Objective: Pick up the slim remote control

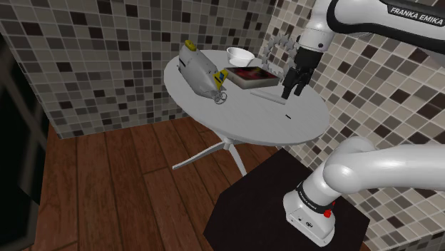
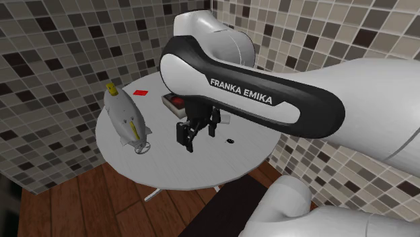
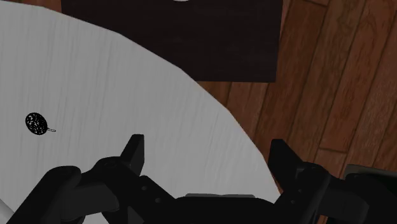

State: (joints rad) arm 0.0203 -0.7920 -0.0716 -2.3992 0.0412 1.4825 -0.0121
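Nearest me stands the dark stand (image 1: 285,207), and from it the arm reaches over the round white table (image 1: 242,125) to hang the gripper (image 1: 292,85), fingers spread wide and holding nothing, off to one side of what I take for the slim remote control (image 1: 265,94), a pale strip lying flat just beside the dark tray (image 1: 255,83). This looks like the approach step; next it must move sideways over to the strip, then lower and straddle its narrow width before closing. That tray holds something red, while the white bowl (image 1: 241,55) behind it looks empty.
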